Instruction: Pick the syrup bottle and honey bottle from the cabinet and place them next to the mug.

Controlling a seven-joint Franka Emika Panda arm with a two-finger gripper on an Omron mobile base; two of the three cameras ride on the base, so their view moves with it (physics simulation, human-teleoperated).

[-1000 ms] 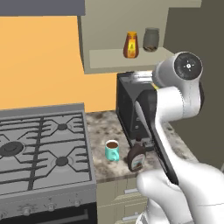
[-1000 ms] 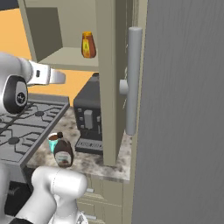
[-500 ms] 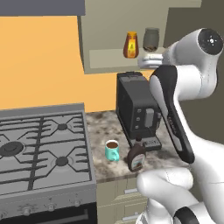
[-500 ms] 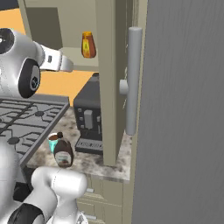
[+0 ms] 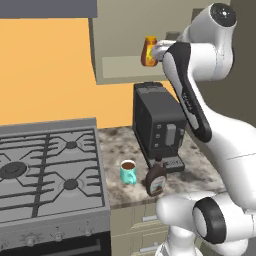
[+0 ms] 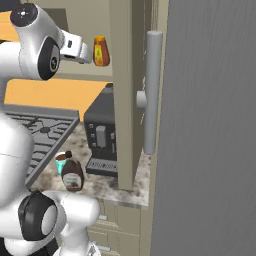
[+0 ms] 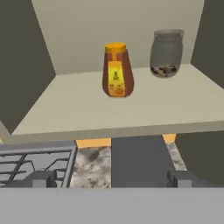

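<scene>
I am holding the two-finger gripper (image 7: 112,178) with its jaws spread wide and empty, level with the beige-olive open wall cabinet (image 7: 109,116). The small orange-amber honey bottle (image 7: 117,70) is standing on the cabinet's shelf, a grey glass jar (image 7: 166,53) beside it, its contents hard to make out. Well below the cabinet, the tall dark-brown syrup bottle (image 5: 156,177) is sitting just beside the small teal mug (image 5: 128,172), half hiding it in the right base view.
</scene>
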